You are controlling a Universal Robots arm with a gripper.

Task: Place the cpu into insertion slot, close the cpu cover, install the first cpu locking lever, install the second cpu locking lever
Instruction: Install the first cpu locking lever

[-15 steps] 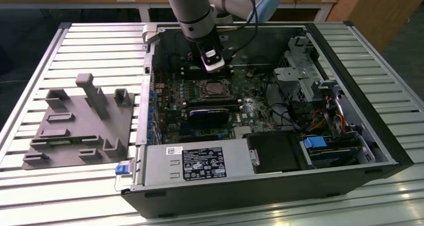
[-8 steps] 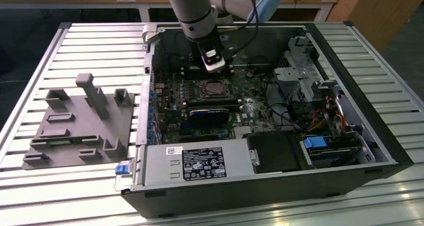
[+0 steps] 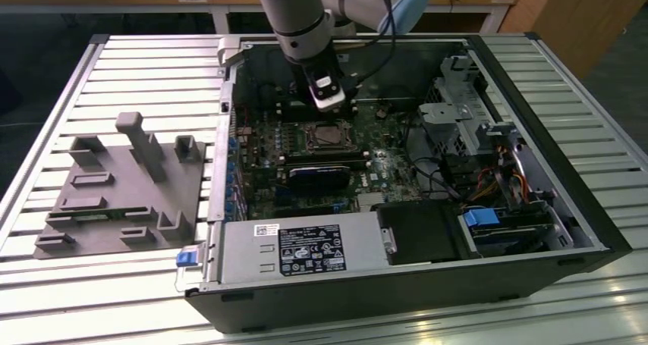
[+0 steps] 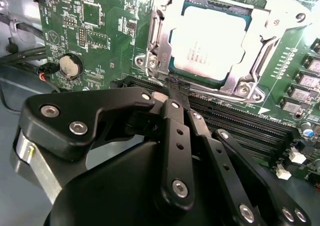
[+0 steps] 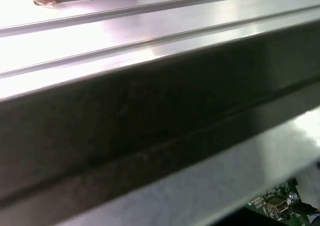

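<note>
Here, PC case [image 3: 405, 284] on slatted alu table [image 3: 121, 64], desks [image 3: 233, 0] behind; fingers [image 4: 176, 136] pinched shut, empty, by cpu [image 4: 207, 43].

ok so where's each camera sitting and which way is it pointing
Exterior view: high outside the open computer case, looking down into it; the arm and hand show.
Second wrist view: on the wrist, looking along the hand at the cpu.
First wrist view: on the wrist, facing a dark case edge and slatted table.
Shared: exterior and second wrist views both show hand and cpu.
</note>
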